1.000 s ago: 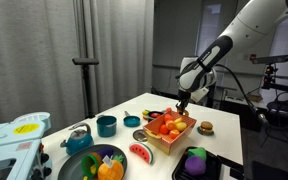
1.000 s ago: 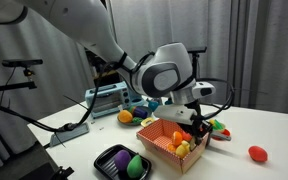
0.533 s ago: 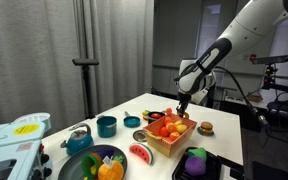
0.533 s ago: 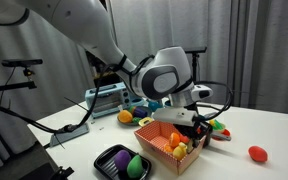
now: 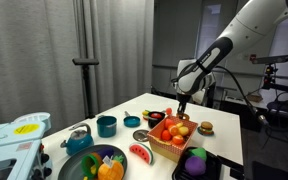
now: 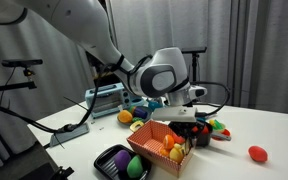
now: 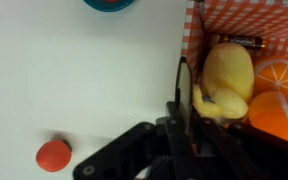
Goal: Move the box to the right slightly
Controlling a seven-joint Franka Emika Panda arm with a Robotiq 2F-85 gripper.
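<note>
Wrist view shows gripper (image 7: 184,88) clamping box (image 7: 236,18).

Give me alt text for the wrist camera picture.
The robot's dark hand pinches the left wall of an orange checkered box holding a yellow toy fruit and an orange slice. A small red round toy lies on the white table.
</note>
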